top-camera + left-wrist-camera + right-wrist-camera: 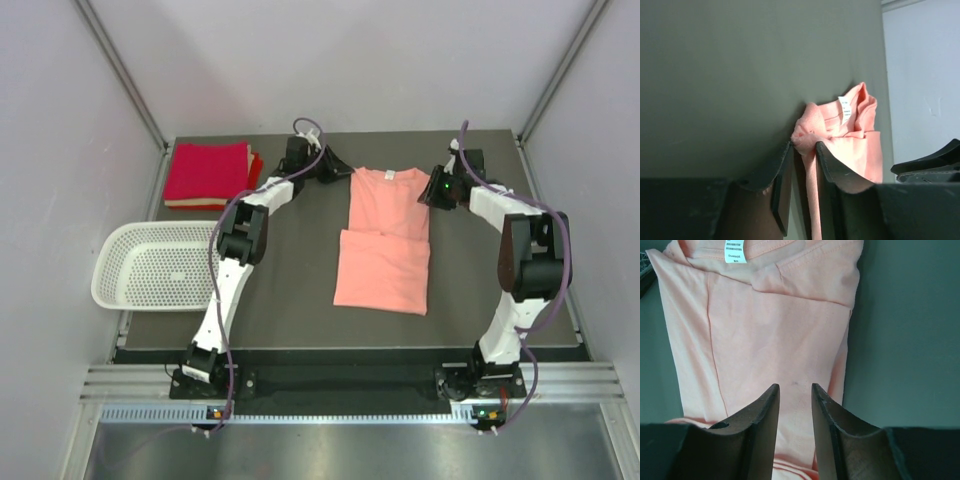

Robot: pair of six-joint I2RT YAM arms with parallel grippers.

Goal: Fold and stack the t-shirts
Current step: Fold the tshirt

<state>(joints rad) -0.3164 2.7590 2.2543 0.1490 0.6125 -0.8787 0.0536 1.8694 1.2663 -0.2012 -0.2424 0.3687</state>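
Note:
The salmon-pink t-shirt (385,240) lies in the middle of the dark table, collar at the far end, its lower part folded up over itself. My left gripper (338,172) is at the shirt's far left corner. In the left wrist view it (804,145) is shut on a bunched edge of the shirt (860,145), with the white tag (845,110) visible. My right gripper (432,190) is at the shirt's far right edge. In the right wrist view it (795,386) is open just over the flat shirt (775,325), with the tag (736,251) beyond. Folded crimson t-shirts (207,172) are stacked at the far left.
A white perforated basket (155,265) sits at the table's left edge, partly overhanging it. White walls enclose the table on three sides. The table (280,290) shows bare dark surface around the shirt.

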